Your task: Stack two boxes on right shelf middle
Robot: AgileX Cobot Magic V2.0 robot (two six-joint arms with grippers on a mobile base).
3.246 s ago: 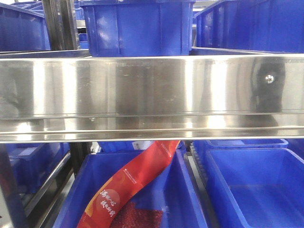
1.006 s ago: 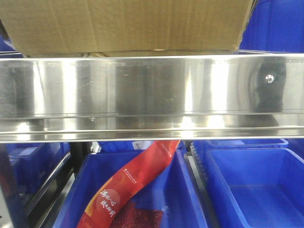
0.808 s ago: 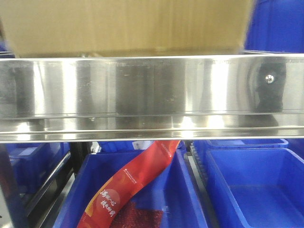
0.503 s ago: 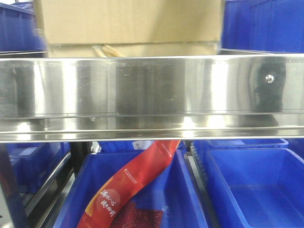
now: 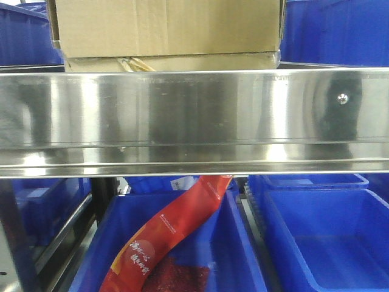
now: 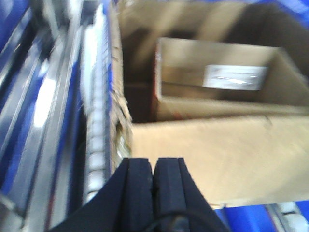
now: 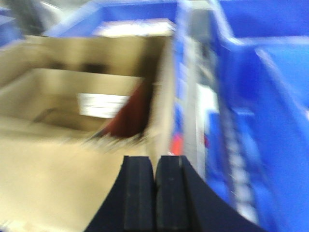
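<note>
**Boxes on the steel shelf, both grippers pressed shut**

Front view first: you are looking across the shelf's (image 5: 194, 115) wide stainless front rail, polished like a mirror, with a small screw (image 5: 343, 98) near its right end. Above that rail sits the tall brown cardboard box (image 5: 167, 27), its corrugated face creased down the middle. Directly under it a thinner cardboard layer (image 5: 176, 62) shows, with a strip of yellowish tape peeling at its left; whether this is the flat box or a flap you cannot tell from here. Blue plastic bins (image 5: 331, 30) stand behind and to either side of the cardboard, close to it. Below the rail, more blue bins (image 5: 322, 237) fill the lower level, and a red printed packet (image 5: 173, 234) leans diagonally out of the middle one.

From the left wrist view, blurred, you see into open brown cardboard holding a smaller open carton (image 6: 217, 79) with a white label, while a plain cardboard panel fills the foreground. A shiny ribbed metal strip (image 6: 96, 121) runs along the cardboard's left edge. The left gripper (image 6: 153, 179) has its two black pads pressed together with nothing between them.

The right wrist view, also blurred, shows the same open cardboard and labelled carton to the left, with a blue bin wall (image 7: 251, 96) just beside it on the right. The right gripper (image 7: 154, 188) likewise has its pads together, pinching nothing.
</note>
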